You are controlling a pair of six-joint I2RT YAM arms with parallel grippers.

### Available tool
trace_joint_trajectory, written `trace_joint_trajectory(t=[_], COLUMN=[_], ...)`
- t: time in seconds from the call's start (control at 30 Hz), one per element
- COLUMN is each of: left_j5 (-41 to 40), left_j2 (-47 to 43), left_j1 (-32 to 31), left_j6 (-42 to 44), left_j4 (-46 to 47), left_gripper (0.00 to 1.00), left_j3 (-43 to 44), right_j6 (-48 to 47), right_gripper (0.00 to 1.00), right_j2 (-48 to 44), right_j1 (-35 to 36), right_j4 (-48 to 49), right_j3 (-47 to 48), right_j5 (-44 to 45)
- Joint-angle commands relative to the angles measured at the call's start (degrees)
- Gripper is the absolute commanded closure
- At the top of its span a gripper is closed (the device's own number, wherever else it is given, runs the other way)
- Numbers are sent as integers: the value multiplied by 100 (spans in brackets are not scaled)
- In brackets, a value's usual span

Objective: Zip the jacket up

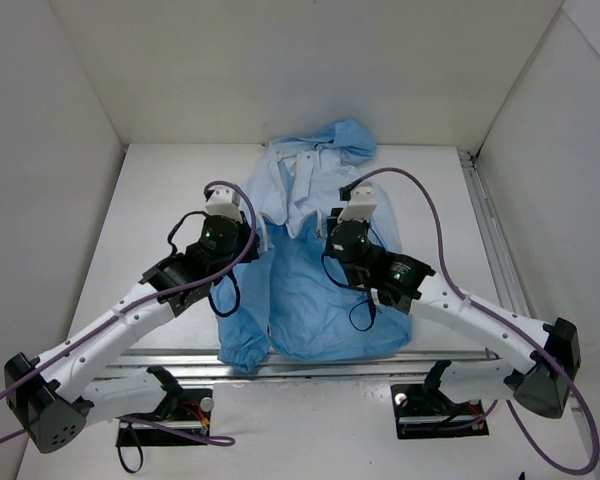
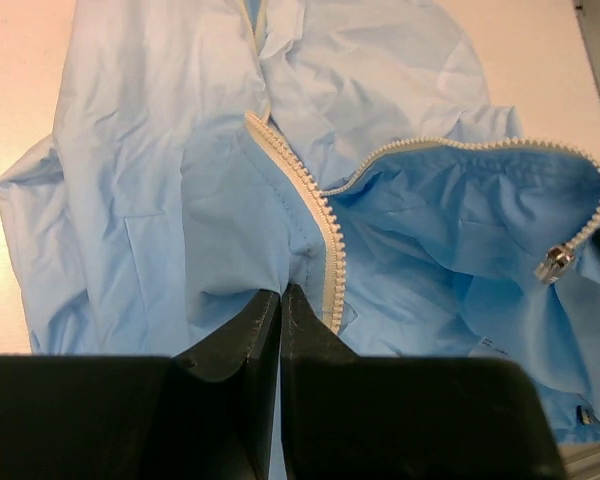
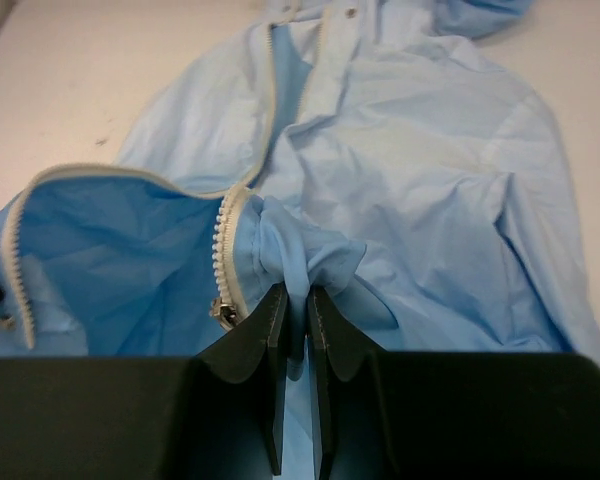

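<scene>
Quick look from my remote seat: the light blue thin hooded rain jacket [image 1: 310, 290] is lying on the white tabletop [image 1: 150, 210], pretty much dead centre in the overhead view, between my two arms. Its hood [image 1: 345, 140] is bunched up at 12 o'clock and the hem sits at 6 o'clock, right by the metal rail [image 1: 310, 368] at the near edge. One sleeve runs down the 7 o'clock side and ends in a gathered elastic cuff [image 1: 242, 352]. The fabric is thin and wrinkly all over. The front isn't zipped: the lower half gapes open and I can see the deeper blue inside. Up near the collar there's a pale placket [image 3: 330, 45] with snaps.

Left gripper [image 2: 280, 292] is clamped tight, fingers pressed together on a pinch of jacket fabric just at 9 o'clock of the cream zipper teeth [image 2: 315, 215]. On that wrist cam one row of teeth comes down from 11 o'clock to the fingertips and the other curves away to 3 o'clock, so the two rows are well apart.

Right gripper [image 3: 292, 295] is closed on a scrunched wad of jacket fabric that pokes up between its fingers. The small metal zipper slider [image 3: 223, 312] hangs on the teeth just at 9 o'clock of those fingertips
</scene>
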Motion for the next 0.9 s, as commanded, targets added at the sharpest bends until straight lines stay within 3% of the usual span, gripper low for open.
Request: trace_joint_trajectory(t=[0.0, 0.07, 0.1, 0.13, 0.17, 0.2, 0.23, 0.27, 0.3, 0.33, 0.47, 0.87], left_j5=[50, 154, 164, 164, 164, 173, 190, 304, 339, 262, 129, -117], left_j2=[-84, -154, -154, -154, -146, -128, -50, -14, 99, 144, 197, 364], left_j1=[-4, -56, -56, -56, -56, -56, -56, -56, -117, -170, -355, -575], left_j6=[171, 127, 118, 109, 74, -56, -136, -198, -242, -251, -444, -1297], left_j4=[511, 554, 624, 642, 616, 538, 485, 415, 266, 195, 194, -96], left_gripper=[100, 100, 100, 100, 100, 100, 100, 100, 100, 100, 100, 100], left_j3=[458, 388, 362, 335, 353, 388, 431, 562, 633, 730, 643, 748], right_j6=[826, -263, -469, -184, 593, 627, 349, 485, 643, 923, 1005, 1620], right_gripper=[100, 100, 100, 100, 100, 100, 100, 100, 100, 100, 100, 100], right_j2=[375, 393, 393, 393, 428, 411, 315, 271, 218, 130, -55, -204], right_j1=[83, -470, -550, 15, 204, 188, -186, -242, 175, 301, 407, 610], right_j4=[-864, -180, 113, -259, -619, -762, -215, -44, -286, -437, -350, -421], right_j3=[998, 904, 868, 920, 929, 886, 633, 552, 543, 551, 323, 33], right_j5=[1741, -1167, -1268, 54, 806, -213, -1232, -1460, -462, -234, -838, -461])
